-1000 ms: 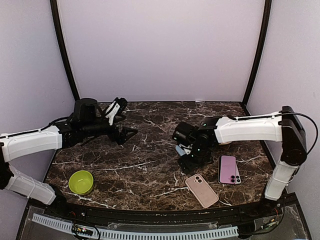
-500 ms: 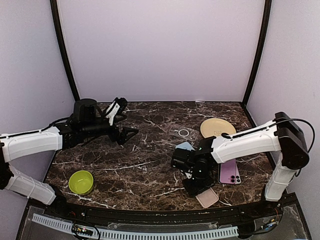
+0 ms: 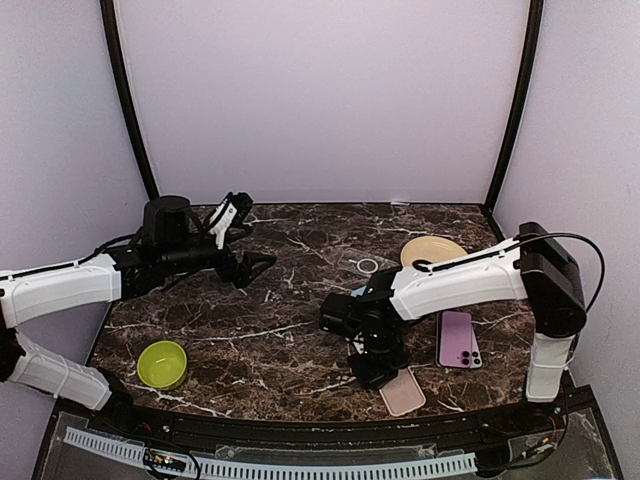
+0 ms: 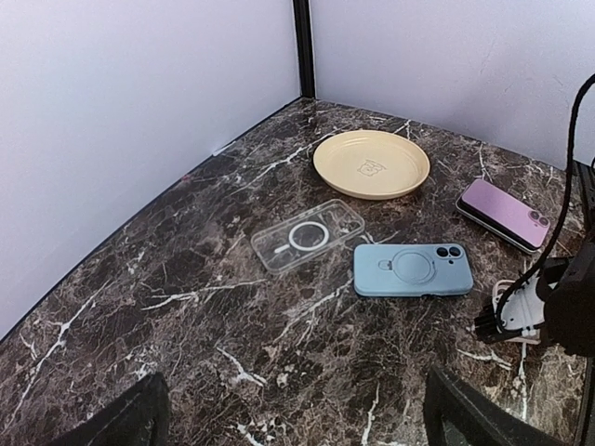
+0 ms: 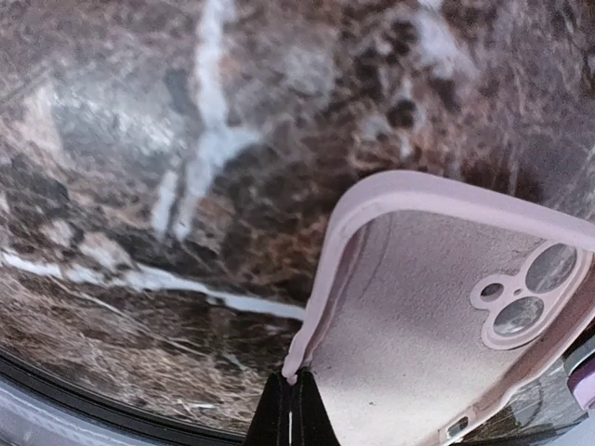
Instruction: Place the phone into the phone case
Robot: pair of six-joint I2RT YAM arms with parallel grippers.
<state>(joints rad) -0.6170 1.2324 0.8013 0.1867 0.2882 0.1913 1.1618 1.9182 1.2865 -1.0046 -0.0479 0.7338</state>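
The purple phone (image 3: 456,338) (image 4: 505,214) lies flat at the right of the marble table. A pink phone case (image 3: 403,392) (image 5: 437,307) sits open side up near the front edge, left of the phone, with its camera cut-outs showing. My right gripper (image 3: 375,375) (image 5: 290,409) is shut on the thin side wall of that case, at its near-left rim. My left gripper (image 3: 255,265) (image 4: 297,432) hovers open over the back left of the table, with nothing between its fingers.
A clear case (image 4: 309,235) (image 3: 362,265) and a blue case (image 4: 412,269) lie mid-table. A yellow plate (image 4: 372,163) (image 3: 432,252) sits behind them. A green bowl (image 3: 162,363) stands front left. The table's front edge runs just below the pink case.
My right arm swung down toward the front edge and its jaws closed on the pink case's wall. The case shifted slightly to the left. The left arm stayed put.
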